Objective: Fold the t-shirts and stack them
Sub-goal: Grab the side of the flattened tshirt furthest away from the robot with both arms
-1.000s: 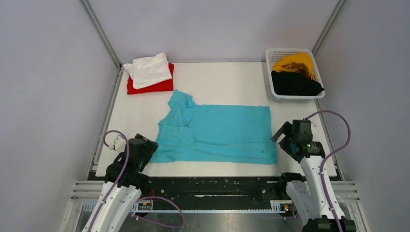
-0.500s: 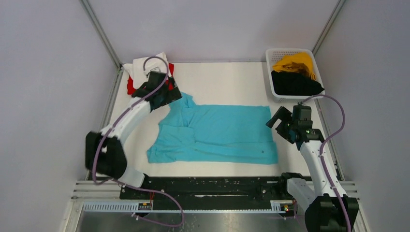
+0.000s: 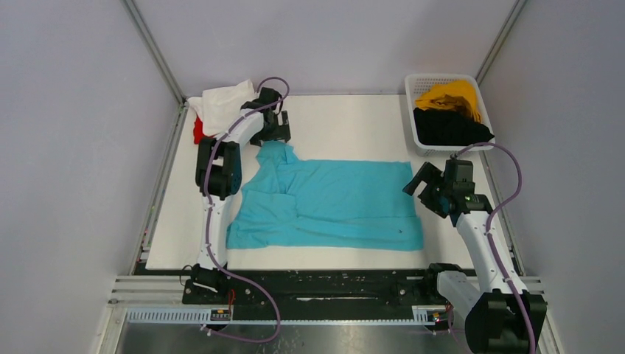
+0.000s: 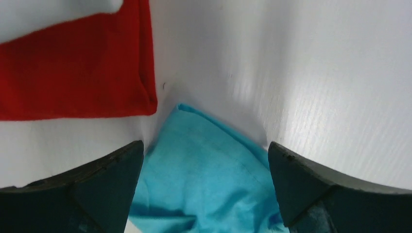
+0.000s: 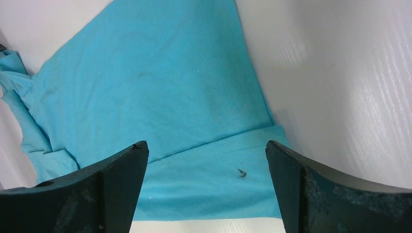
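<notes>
The turquoise t-shirt (image 3: pixel 332 203) lies spread and partly folded on the middle of the table. Its far-left sleeve tip (image 4: pixel 204 160) sits between the open jaws of my left gripper (image 3: pixel 274 136), which is just above it beside the stack. My left gripper also shows in its wrist view (image 4: pixel 206 165). The folded red t-shirt (image 3: pixel 197 131) lies at the far left with the white t-shirt (image 3: pixel 221 105) on top. My right gripper (image 3: pixel 421 186) is open above the shirt's right edge (image 5: pixel 209 141). The mustard yellow t-shirt (image 3: pixel 448 96) and black t-shirt (image 3: pixel 449 127) lie in the basket.
A white mesh basket (image 3: pixel 410 88) stands at the far right corner. Grey walls and metal rails enclose the table on three sides. A small dark speck (image 5: pixel 241 172) marks the turquoise cloth near its right hem.
My left arm has swung from the near-left corner to the far left and now hovers over the turquoise sleeve. My right gripper has moved slightly farther up the shirt's right edge.
</notes>
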Action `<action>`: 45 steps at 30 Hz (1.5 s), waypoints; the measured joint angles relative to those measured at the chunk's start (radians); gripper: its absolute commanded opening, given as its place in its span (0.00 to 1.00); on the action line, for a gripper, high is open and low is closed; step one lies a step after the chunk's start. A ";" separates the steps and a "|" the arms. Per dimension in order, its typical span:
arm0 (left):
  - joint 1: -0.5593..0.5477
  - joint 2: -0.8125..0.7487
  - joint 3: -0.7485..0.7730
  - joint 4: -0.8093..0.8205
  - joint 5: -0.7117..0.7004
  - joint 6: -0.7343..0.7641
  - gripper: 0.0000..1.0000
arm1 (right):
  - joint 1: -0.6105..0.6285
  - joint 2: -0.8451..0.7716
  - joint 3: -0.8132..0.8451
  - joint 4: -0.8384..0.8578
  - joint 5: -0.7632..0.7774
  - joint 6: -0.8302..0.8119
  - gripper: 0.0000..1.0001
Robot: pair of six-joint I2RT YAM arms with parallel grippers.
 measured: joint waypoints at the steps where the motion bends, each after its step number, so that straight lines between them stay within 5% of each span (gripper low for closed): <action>1: 0.003 0.006 0.001 -0.006 -0.003 0.005 0.98 | 0.000 -0.002 0.000 -0.002 0.000 -0.002 1.00; 10: 0.020 0.029 0.042 -0.018 0.030 0.026 0.82 | 0.000 -0.053 -0.002 -0.018 0.024 -0.026 1.00; 22: 0.020 0.031 0.043 -0.058 0.050 0.079 0.01 | 0.000 -0.056 -0.011 -0.032 0.070 -0.038 0.95; 29: 0.016 0.006 0.007 -0.056 0.052 0.079 0.00 | 0.040 0.128 0.080 -0.045 0.126 -0.043 0.94; 36: -0.003 -0.120 -0.164 -0.055 0.045 0.079 0.00 | 0.219 0.489 0.441 -0.059 0.324 -0.074 0.87; 45: -0.042 -0.341 -0.323 0.008 0.033 0.079 0.00 | 0.243 0.962 0.854 -0.149 0.428 -0.129 0.83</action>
